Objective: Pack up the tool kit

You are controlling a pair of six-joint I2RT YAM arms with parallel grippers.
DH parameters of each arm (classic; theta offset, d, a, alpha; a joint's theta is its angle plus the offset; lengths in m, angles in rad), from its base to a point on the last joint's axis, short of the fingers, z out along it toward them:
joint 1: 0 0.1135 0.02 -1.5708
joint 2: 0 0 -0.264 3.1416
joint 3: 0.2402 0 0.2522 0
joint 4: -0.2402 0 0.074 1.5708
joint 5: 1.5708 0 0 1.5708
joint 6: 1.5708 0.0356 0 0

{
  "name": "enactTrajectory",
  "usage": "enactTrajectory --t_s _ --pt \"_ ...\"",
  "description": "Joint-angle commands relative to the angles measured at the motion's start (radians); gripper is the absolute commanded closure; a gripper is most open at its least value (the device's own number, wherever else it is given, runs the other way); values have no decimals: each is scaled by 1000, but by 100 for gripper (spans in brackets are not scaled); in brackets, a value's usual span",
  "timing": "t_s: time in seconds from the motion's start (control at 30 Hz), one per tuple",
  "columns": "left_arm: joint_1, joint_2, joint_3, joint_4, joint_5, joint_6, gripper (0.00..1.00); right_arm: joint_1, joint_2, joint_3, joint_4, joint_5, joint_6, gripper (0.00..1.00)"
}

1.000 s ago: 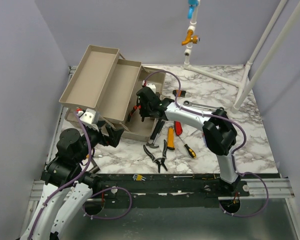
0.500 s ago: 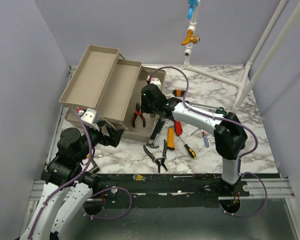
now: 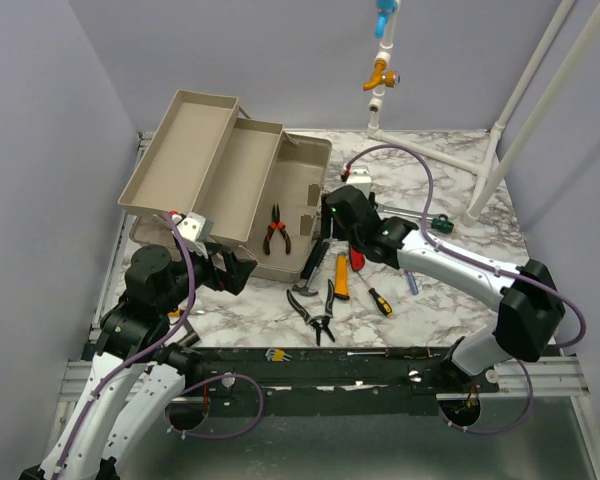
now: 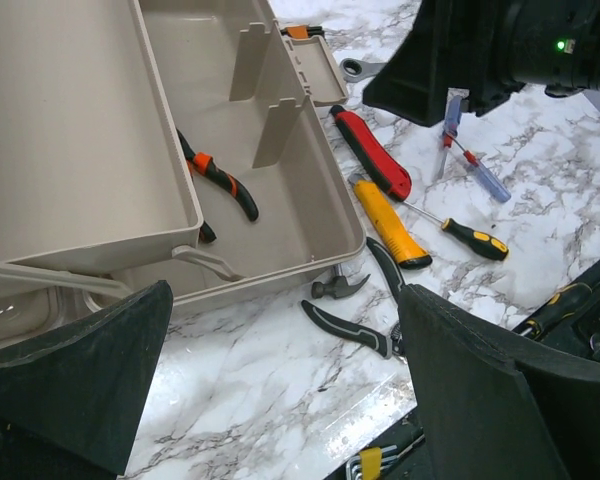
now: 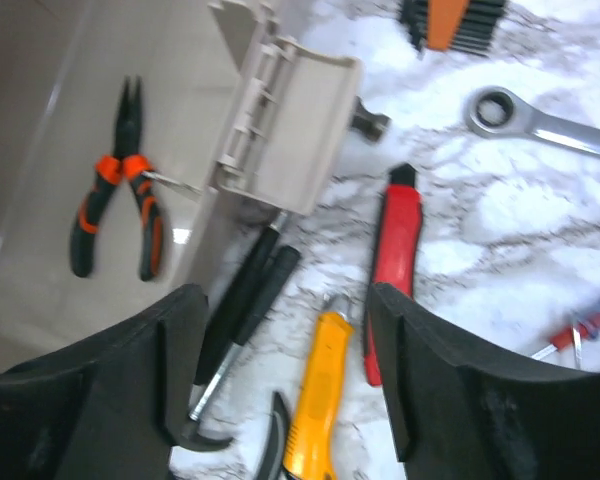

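Note:
The beige tool box (image 3: 302,172) stands open at the back left, its trays (image 3: 205,160) swung up. Orange-and-black pliers (image 3: 275,230) (image 5: 120,205) (image 4: 220,180) lie loose on the box floor. My right gripper (image 3: 328,238) (image 5: 285,360) hangs open and empty just outside the box's right wall, above the hammer (image 5: 242,292) and the yellow knife (image 5: 320,400). My left gripper (image 3: 232,270) (image 4: 280,380) is wide open and empty, over bare marble in front of the box.
On the marble right of the box lie a red knife (image 3: 357,257), a yellow-black screwdriver (image 3: 378,300), black pliers (image 3: 315,312), a wrench (image 3: 400,212) and a small screwdriver (image 3: 410,282). Hex keys (image 3: 277,354) sit at the near edge. White pipes (image 3: 500,150) stand at the back right.
My right gripper opened, left the orange pliers on the box floor and drew back to the right, out of the box. The left arm shifted only slightly.

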Motion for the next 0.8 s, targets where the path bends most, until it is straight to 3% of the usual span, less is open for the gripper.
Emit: enactTrajectory --t_s 0.0,0.3,0.63,0.77 --pt "2 -17 -4 17 47 7 1 -10 -104 -89 -44 77 15 24" --pt "2 -18 -4 13 51 9 1 -134 22 -145 -78 -84 80 22" --pt "3 -23 -7 12 41 10 1 -180 167 -161 -10 -114 110 37" --pt "3 -22 -6 12 41 12 1 -213 192 -189 35 -159 117 38"
